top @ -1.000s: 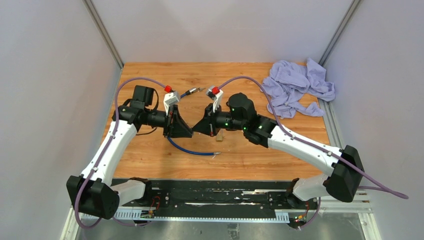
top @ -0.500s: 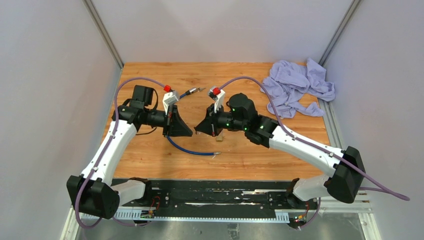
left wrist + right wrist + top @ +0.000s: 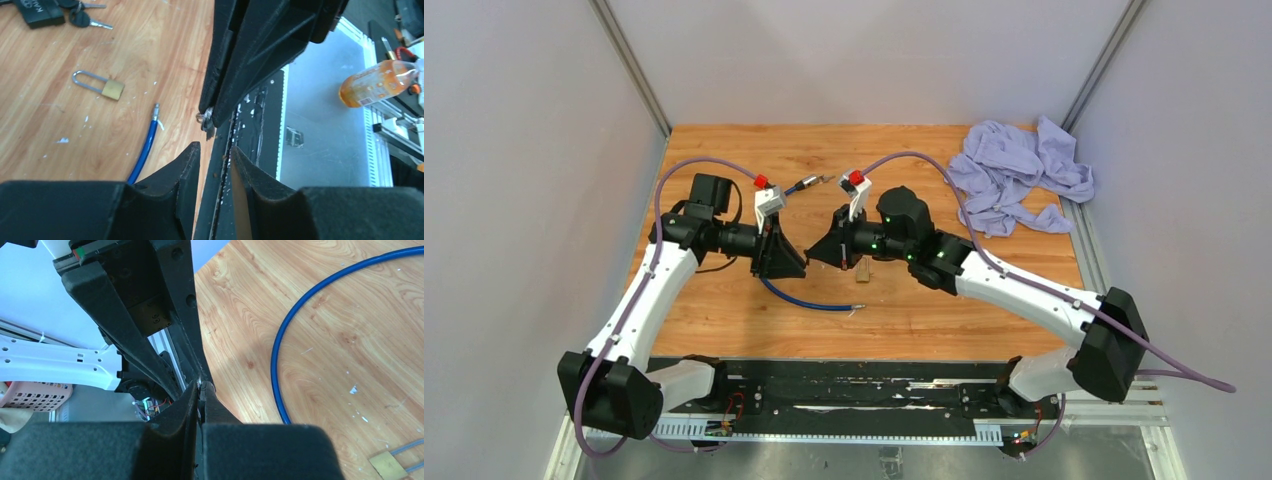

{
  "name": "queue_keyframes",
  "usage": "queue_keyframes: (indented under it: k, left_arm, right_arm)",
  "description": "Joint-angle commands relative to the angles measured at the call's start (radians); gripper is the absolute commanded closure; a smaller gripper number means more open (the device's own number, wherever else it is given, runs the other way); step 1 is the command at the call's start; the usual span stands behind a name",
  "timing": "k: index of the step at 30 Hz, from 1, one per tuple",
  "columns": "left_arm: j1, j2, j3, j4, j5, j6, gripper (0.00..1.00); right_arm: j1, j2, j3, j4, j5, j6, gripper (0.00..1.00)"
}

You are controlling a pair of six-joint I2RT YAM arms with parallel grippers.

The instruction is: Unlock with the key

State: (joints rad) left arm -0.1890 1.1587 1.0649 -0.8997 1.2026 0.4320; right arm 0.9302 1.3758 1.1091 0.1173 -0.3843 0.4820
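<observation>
Meeting tip to tip well above the bench [image 3: 924, 310], the two pincers face each other near its middle. The left pincer [image 3: 215, 147] has its fingers apart with nothing between them. The right pincer [image 3: 200, 386] has its fingers pressed together, and its tip hangs just above the left one's gap. At that tip it nips a small metal piece [image 3: 205, 121], too small to tell whether it is the key.

The padlock [image 3: 113, 90], brass-bodied with a steel shackle, lies flat on the wood, and neither pincer touches it. In the top view it sits just beneath the right wrist. It is near the metal-capped end of the blue cable [image 3: 144, 152] but apart from it. The cable curves across the boards on the near side of the pincers. A bunch of keys [image 3: 79, 19] with a black fob rests farther back, well apart from the padlock. A crumpled lilac cloth [image 3: 1019, 175] sits at the far right corner. An orange bottle [image 3: 377, 84] lies off the bench, seen only from the left wrist.

Against a second ago, the right arm has eased slightly to the left and the left wrist has turned a little, while the tips meet at the same spot. Padlock, cable, keys and cloth have not moved.
</observation>
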Motion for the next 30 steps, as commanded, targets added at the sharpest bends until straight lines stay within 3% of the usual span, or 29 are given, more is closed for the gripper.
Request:
queue_keyframes:
  k: [1, 2, 6, 8, 11, 16, 21, 26, 30]
  left_arm:
    - [0.0, -0.026, 0.007, 0.006, -0.078, 0.017, 0.68]
    - [0.0, -0.032, 0.005, 0.014, -0.077, 0.007, 0.71]
    - [0.002, -0.043, -0.011, 0.025, -0.038, -0.002, 0.96]
    - [0.002, -0.042, -0.021, 0.025, -0.02, 0.002, 1.0]
    - [0.002, -0.027, -0.03, 0.026, 0.039, -0.012, 0.98]
    - [0.002, 0.0, -0.024, 0.023, 0.148, -0.039, 0.86]
    - [0.003, 0.001, -0.018, 0.024, 0.135, -0.023, 0.99]
    - [0.003, -0.004, -0.018, 0.025, 0.041, -0.017, 1.0]
    - [0.003, -0.011, -0.013, 0.024, 0.008, -0.004, 1.0]
  right_arm:
    - [0.031, 0.035, 0.009, 0.069, 0.007, 0.035, 0.99]
    - [0.033, 0.038, 0.011, 0.069, 0.007, 0.035, 0.99]
    - [0.033, 0.029, -0.002, 0.06, 0.019, 0.029, 0.99]
    - [0.034, 0.019, -0.013, 0.059, 0.021, 0.023, 0.99]
    - [0.034, 0.01, -0.025, 0.07, 0.012, 0.03, 1.0]
    - [0.031, 0.011, -0.041, 0.123, -0.013, 0.059, 0.99]
    - [0.03, 0.024, -0.046, 0.154, -0.033, 0.08, 0.99]
    - [0.018, 0.016, -0.057, 0.152, -0.042, 0.095, 0.83]
    - [0.0, 0.004, -0.066, 0.141, -0.061, 0.101, 0.79]
